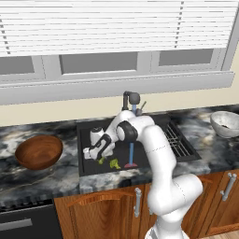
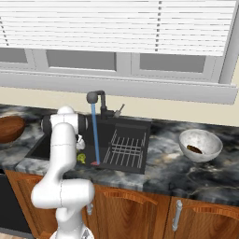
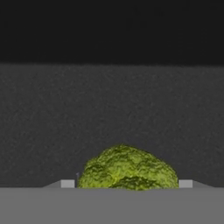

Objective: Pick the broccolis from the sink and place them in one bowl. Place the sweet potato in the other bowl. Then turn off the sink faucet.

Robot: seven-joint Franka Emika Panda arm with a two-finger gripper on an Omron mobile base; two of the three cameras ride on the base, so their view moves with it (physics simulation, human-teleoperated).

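The gripper [image 1: 101, 158] is lowered into the sink [image 1: 88, 128], its fingers set on either side of a broccoli floret [image 3: 128, 169]; whether the floret is actually clamped cannot be told. Its bumpy head is turned up toward the hand, the stem hidden. A second floret [image 1: 114, 163] lies just right, its axis too small to judge
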